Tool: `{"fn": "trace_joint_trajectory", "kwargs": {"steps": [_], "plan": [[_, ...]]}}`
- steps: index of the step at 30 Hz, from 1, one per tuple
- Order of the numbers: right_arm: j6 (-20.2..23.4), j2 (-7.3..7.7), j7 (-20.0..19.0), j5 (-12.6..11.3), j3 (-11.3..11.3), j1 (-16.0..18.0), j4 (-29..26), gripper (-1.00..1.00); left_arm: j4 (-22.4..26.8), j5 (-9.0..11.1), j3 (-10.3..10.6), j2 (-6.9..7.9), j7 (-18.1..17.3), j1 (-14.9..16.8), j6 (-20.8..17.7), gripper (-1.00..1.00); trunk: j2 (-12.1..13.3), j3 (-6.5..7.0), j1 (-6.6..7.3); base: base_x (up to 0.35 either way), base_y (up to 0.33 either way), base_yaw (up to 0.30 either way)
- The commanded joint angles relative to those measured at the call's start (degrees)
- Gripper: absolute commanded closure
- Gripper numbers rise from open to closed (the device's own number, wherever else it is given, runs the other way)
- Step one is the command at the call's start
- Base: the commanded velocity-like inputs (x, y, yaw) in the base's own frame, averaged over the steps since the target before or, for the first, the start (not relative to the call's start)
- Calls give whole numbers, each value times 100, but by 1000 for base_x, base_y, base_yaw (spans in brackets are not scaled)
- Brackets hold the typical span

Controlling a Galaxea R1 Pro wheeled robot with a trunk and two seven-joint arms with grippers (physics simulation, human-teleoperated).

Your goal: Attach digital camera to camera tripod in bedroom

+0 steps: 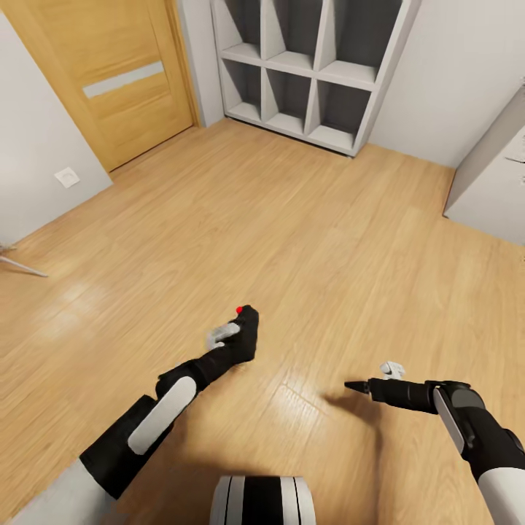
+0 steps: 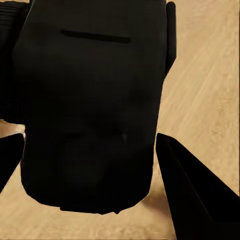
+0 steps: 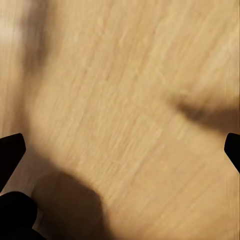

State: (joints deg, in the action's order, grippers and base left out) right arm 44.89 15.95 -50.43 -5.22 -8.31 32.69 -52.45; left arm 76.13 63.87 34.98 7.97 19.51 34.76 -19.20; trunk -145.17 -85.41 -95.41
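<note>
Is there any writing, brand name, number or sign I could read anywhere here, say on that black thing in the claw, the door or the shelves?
None can be read.
digital camera in the left claw: plain black, a thin slot, no lettering.
door: a pale strip, no text.
wall socket: blank.
white cabinet: small dark marks at its edge, too small to read.

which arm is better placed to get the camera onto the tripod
Left. Its end effector is shut on the camera, red button up in the head view, and a silver tripod leg pokes in at that side. The right end effector is open, holding nothing over bare floor.
</note>
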Motion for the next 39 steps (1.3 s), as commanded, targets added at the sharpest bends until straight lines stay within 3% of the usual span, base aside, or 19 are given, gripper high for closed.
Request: {"fn": "trace_joint_trajectory", "kwargs": {"steps": [1,2,5,6,9,11,16,23,39], "plan": [[48,3,9,-43,-4,1,-2,-100,-22,227,2,170,-82,5,-6,100,0,19,3,0,0,0],[51,5,8,-41,-4,1,-2,-100,-76,487,8,313,-279,5,4,100,2,41,5,0,0,0],[50,7,8,-35,-4,1,-4,-100,-365,789,66,483,-614,5,14,100,6,108,13,0,0,0],[48,6,9,-34,-4,1,-8,-100,-736,900,120,524,-849,5,29,100,7,130,16,0,0,0],[54,6,6,-37,-4,1,-38,-100,-1240,979,158,556,-1389,5,85,100,11,196,23,0,0,0],[63,10,2,-40,-9,1,-58,-100,-1461,1013,169,570,-1931,5,112,100,14,241,28,0,0,0],[82,12,-1,-46,-12,1,-71,-100,-1631,1105,175,568,-2461,5,117,100,20,351,41,0,0,0],[98,20,-1,-49,-13,1,-81,-100,-1672,1173,176,559,-2595,5,118,100,30,507,59,0,0,0],[108,-2,7,-40,-4,3,-82,-100,-1648,1339,150,556,-2522,5,109,100,51,861,101,0,0,0]]}}
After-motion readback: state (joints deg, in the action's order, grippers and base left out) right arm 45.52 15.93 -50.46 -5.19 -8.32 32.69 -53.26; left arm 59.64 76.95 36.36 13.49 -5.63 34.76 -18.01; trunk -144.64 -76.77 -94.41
